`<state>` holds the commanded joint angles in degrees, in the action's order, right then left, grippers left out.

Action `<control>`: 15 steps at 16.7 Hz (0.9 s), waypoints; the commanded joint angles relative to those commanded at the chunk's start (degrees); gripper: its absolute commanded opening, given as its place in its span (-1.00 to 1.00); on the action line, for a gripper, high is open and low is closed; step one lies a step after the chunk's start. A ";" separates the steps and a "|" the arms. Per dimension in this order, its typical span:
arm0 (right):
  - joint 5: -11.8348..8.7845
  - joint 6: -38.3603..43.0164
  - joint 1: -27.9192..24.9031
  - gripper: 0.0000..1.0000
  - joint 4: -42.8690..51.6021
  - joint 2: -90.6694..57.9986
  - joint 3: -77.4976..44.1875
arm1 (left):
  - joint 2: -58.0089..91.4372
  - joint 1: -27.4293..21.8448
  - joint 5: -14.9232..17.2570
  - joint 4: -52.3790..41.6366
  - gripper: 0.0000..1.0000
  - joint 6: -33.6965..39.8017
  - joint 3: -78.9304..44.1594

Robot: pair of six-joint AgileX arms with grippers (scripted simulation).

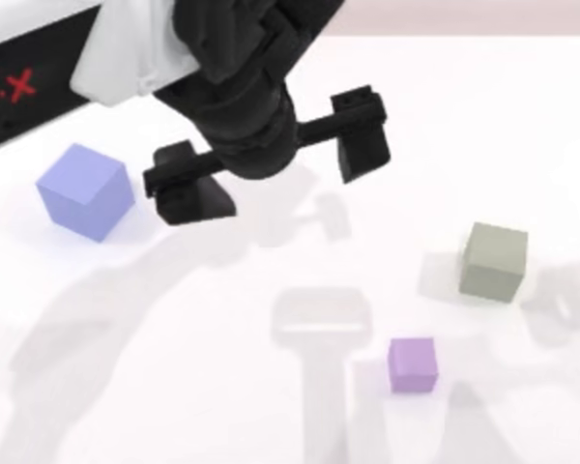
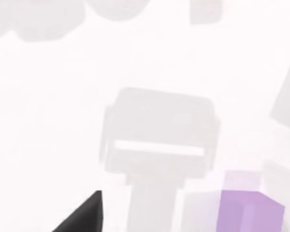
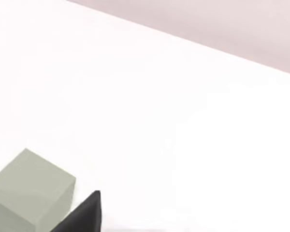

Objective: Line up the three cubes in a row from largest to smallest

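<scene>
Overhead, left hand (image 1: 266, 159) wide apart and empty, high above the table, right of the periwinkle cube (image 1: 85, 190).

White surface (image 2: 48, 121) fills the view; lilac purple cube (image 2: 249, 212) sits at the frame's edge, partly cut off; one dark fingertip (image 2: 84, 217) of the left claw shows, clear of the cube; grey shadows across the surface.

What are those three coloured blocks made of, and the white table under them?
Blue cube, grey-green cube and lilac cube: flat even colour, no shine or grain, sharp edges, so perhaps matte painted plastic or wood; the look leaves it open. Table: smooth plain white, soft shadows without reflections, so probably a matte laminate or painted board.
</scene>
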<state>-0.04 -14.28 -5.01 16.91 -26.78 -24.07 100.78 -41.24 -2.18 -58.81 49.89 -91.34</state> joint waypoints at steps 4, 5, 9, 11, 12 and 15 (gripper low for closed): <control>0.11 -10.08 -3.39 1.00 12.43 -23.32 -16.74 | -25.02 10.94 -0.04 12.79 1.00 -7.88 22.29; 0.13 -12.54 -4.23 1.00 15.51 -29.13 -20.76 | -31.53 13.77 -0.01 16.22 1.00 -10.41 28.26; 0.12 -22.43 -7.66 1.00 27.92 -51.38 -36.61 | -56.78 24.51 0.29 29.94 1.00 -21.95 52.02; 0.09 -27.08 -9.29 1.00 33.63 -60.98 -44.16 | -68.04 29.18 0.55 36.44 1.00 -28.01 62.52; 0.08 -29.08 -9.99 1.00 36.05 -65.04 -47.49 | -73.12 31.28 0.71 39.52 1.00 -30.98 67.24; 0.08 -34.63 -11.92 1.00 42.52 -76.43 -56.97 | -85.72 36.55 1.25 47.88 1.00 -39.22 79.03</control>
<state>0.04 -48.91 -16.93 59.43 -103.22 -81.04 15.06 -4.69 -0.93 -10.93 10.67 -12.30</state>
